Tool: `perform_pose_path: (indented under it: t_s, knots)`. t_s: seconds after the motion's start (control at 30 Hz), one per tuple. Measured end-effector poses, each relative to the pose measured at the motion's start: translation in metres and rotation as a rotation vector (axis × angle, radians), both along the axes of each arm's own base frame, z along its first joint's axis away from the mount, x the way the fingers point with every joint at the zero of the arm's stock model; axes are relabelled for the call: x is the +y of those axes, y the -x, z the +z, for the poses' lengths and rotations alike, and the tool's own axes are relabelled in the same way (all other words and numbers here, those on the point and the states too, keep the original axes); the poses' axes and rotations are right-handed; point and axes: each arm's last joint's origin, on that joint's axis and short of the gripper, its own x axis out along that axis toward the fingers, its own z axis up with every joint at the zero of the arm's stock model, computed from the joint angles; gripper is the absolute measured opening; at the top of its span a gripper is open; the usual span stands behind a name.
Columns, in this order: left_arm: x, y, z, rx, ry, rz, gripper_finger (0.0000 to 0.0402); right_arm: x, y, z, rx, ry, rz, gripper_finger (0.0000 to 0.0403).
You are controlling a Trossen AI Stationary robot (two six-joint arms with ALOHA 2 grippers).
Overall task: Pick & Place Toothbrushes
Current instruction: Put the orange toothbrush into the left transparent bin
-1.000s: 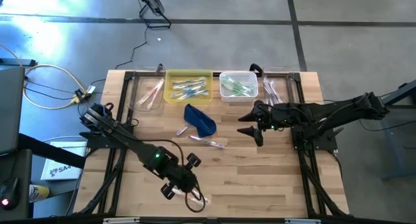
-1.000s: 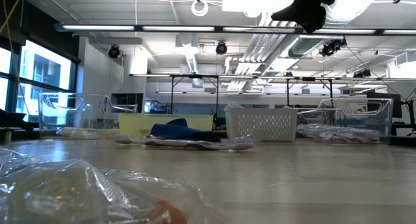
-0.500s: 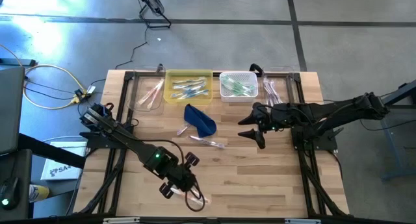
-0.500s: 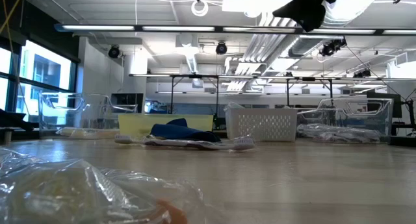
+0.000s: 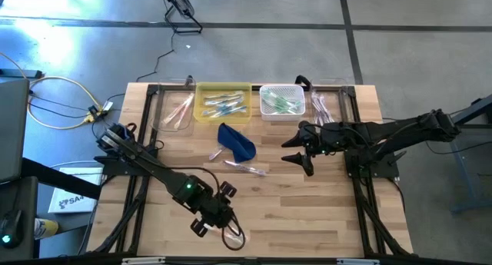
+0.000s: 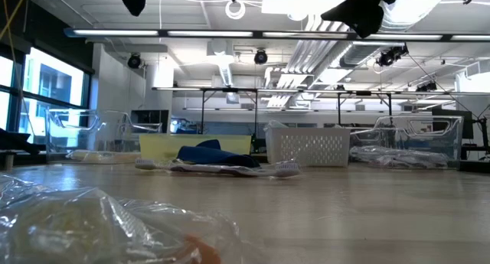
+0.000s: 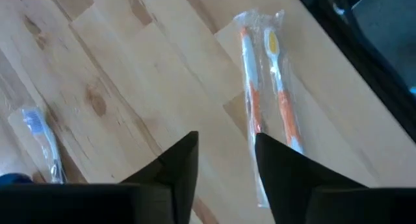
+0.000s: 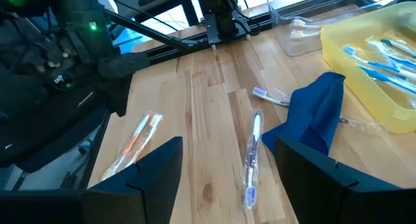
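A clear packet with two orange toothbrushes (image 7: 263, 87) lies flat on the wood near the table's front edge (image 5: 232, 236). My left gripper (image 7: 225, 146) hangs open well above it, and the packet's near end runs out of sight behind one finger. Further toothbrushes fill the yellow tray (image 5: 224, 102), the white basket (image 5: 281, 100) and clear trays (image 5: 178, 111) at the far edge. A wrapped toothbrush (image 5: 246, 168) and a smaller one (image 5: 216, 154) lie loose beside the dark blue pouch (image 5: 237, 140). My right gripper (image 5: 296, 154) hovers open, right of the pouch.
Black frame rails (image 5: 142, 142) run along the table's left and right sides. Bare wood (image 5: 307, 211) stretches across the near right part. In the right wrist view the left arm (image 8: 78, 49) stands beyond the orange packet (image 8: 133, 143).
My left gripper has opened where it stands; in the low view one of its dark fingers has swung into the picture's top left. The orange packet lies on the table where it was. My right arm has kept still.
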Motion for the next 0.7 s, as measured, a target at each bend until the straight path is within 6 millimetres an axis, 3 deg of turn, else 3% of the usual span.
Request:
perform_pose_path:
  t_s: [0.2, 0.47, 0.7]
  knots:
    - [-0.008, -0.011, -0.019, 0.032, 0.017, -0.013, 0.0179, 0.000, 0.001, -0.001, 0.014, -0.029, -0.014, 0.0234]
    - [-0.015, -0.019, -0.038, 0.087, 0.071, 0.011, 0.0184, 0.000, 0.001, -0.003, 0.035, -0.026, -0.014, 0.0234]
    - [-0.019, -0.027, -0.038, 0.025, 0.099, 0.013, 0.0184, 0.000, 0.002, -0.004, 0.047, -0.022, -0.014, 0.0234]
